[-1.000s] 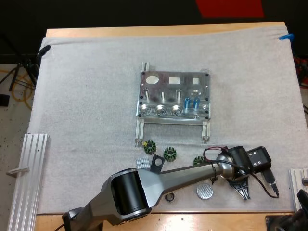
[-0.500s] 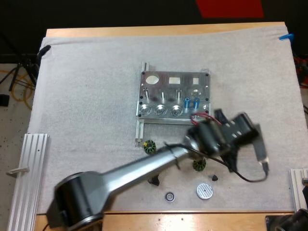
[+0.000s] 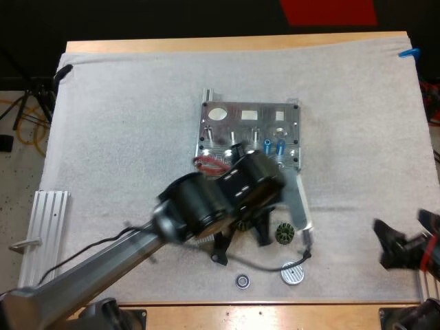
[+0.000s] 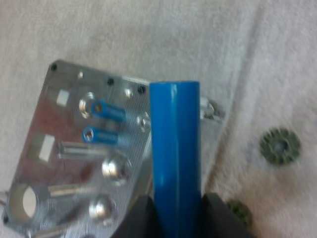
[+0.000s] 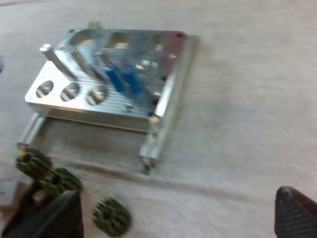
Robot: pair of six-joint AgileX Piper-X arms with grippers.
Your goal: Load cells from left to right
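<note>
On fixture point(image 3: 249, 128): 2 blue cyls point(image 3: 273, 146).

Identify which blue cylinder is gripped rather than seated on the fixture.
The blue cylinder clamped in the left end effector; the other two sit side by side on the metal fixture.

table: wooden table point(image 3: 234, 43), pale edge visible along the far side and the near side
cover: white mat point(image 3: 117, 124), textured cloth over almost the whole top
near left: ribbed aluminium rail point(image 3: 41, 234) lying lengthwise at the mat's edge
floor: pale, speckled floor point(image 3: 12, 185) left of the table, with yellow cable loops point(image 3: 24, 113) and black stand legs point(image 3: 31, 86) on it
beyond far side: dark space point(image 3: 137, 17), red strip point(image 3: 328, 12)
far right corner: blue tape point(image 3: 409, 52)
light: even, soft shadows
</note>
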